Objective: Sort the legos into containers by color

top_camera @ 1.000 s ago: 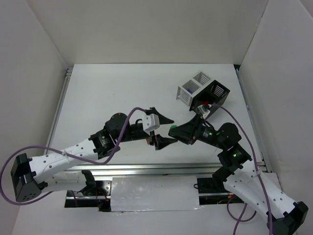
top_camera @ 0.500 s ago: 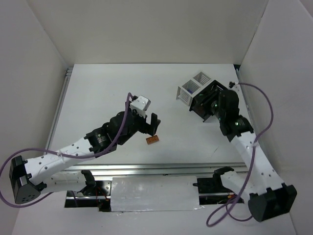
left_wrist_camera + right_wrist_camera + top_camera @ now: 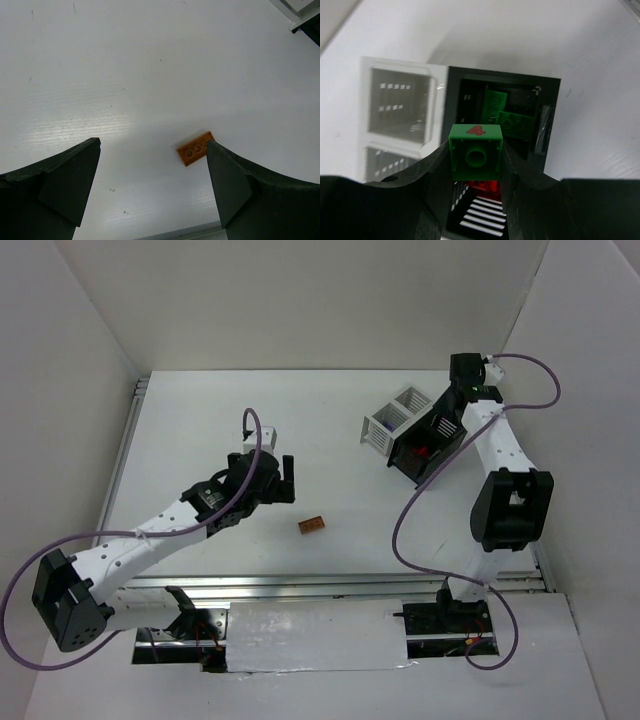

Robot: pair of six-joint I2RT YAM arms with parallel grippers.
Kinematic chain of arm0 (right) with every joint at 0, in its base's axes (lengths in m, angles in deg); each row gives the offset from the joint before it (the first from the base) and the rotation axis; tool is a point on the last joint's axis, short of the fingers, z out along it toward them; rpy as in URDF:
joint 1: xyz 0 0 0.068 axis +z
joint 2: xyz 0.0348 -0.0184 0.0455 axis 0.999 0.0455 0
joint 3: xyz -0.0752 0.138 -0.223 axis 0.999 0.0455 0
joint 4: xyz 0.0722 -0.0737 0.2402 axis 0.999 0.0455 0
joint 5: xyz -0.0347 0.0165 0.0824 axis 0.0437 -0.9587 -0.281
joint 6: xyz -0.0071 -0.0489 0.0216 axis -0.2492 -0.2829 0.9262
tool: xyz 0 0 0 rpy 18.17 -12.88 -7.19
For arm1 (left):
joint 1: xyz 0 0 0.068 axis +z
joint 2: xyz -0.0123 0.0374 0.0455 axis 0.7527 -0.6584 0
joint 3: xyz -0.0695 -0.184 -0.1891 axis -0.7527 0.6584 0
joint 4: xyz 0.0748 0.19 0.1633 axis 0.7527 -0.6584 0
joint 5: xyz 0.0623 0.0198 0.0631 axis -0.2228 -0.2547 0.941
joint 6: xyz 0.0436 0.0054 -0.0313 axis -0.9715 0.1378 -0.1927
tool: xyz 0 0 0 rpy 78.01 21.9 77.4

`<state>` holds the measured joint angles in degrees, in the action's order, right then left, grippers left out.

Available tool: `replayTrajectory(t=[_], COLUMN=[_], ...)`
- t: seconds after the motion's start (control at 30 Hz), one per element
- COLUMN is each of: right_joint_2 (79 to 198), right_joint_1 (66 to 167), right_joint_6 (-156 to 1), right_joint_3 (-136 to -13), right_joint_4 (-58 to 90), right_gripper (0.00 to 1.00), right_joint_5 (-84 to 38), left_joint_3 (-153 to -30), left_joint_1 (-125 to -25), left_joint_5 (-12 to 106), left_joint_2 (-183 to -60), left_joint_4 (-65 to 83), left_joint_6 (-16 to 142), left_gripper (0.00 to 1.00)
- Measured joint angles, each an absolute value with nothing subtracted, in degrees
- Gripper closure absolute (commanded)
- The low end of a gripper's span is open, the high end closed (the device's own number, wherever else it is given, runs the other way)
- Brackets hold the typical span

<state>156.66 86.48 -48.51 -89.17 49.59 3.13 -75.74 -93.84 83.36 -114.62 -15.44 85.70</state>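
The left gripper (image 3: 152, 145) hangs spread wide over the table (image 3: 100, 60). The orange brick (image 3: 196, 148) lies flat just ahead, between its fingers. Light, rigid and slick, it likely pinches best across its long sides. The right gripper (image 3: 475, 167) clamps a green brick (image 3: 475, 145) by its sides, directly above the black container (image 3: 505, 76).

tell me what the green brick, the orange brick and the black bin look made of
Green brick: moulded plastic, it seems; smooth, slightly glossy, with a round tube in its hollow face.
Orange brick: the same kind of plastic, with moulded circles on its face.
Black bin: probably hard plastic, dark and faintly shiny, with slotted walls; coated metal cannot be ruled out.
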Motion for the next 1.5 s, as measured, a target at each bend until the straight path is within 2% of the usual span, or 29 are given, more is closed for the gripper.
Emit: replayTrajectory(t=[0.07,0.13,0.33,0.57,0.6,0.63,0.73,0.9,1.03,1.17,1.3,1.5], right_joint_2=[159.2,160.7,161.4,160.9,160.3,159.1,152.5,142.8,145.0,152.1,156.4,156.8], right_joint_1=[85.8,85.3,85.3,86.0,86.8,88.3,97.3,119.2,134.1,142.9,146.3,146.1], right_joint_6=[-49.2,-49.7,-50.9,-51.3,-51.6,-52.1,-54.9,-56.0,-53.1,-52.6,-51.8,-49.9], right_joint_3=[-90.8,-91.5,-93.3,-94.0,-93.5,-92.3,-86.8,-77.9,-74.8,-74.5,-74.5,-74.5], right_joint_4=[51.1,52.1,53.8,54.4,54.1,53.8,52.9,50.7,50.9,51.3,53.0,52.9], right_gripper=[0.72,0.36,0.15,0.11,0.01,0.01,0.00,0.00,0.00,0.00,0.00,0.00], right_joint_5=[3.5,3.7,3.9,3.0,3.2,3.2,0.9,-1.4,2.2,4.6,6.7,7.8], left_joint_3=[-75.7,-75.7,-75.7,-75.7,-75.7,-75.7,-75.8,-77.4,-80.6,-81.4,-81.0,-79.1], left_joint_1=[-92.7,-91.7,-90.0,-89.8,-89.8,-89.8,-89.8,-88.0,-85.5,-85.4,-85.2,-85.1], left_joint_5=[82.3,81.5,78.5,75.4,75.3,75.3,77.6,86.2,92.0,92.6,92.5,90.5], left_joint_2=[-114.9,-115.2,-117.9,-119.9,-120.0,-120.0,-119.9,-117.0,-110.0,-101.5,-95.9,-94.6], left_joint_4=[-15.6,-15.6,-15.5,-15.5,-15.5,-15.5,-16.9,-28.1,-35.8,-37.5,-37.9,-38.9], left_joint_6=[86.0,86.1,86.1,86.0,86.1,86.3,89.7,100.1,104.5,102.1,98.5,93.6], left_gripper=[0.00,0.00,0.00,0.00,0.01,0.00,0.01,0.00,0.00,0.01,0.00,0.00])
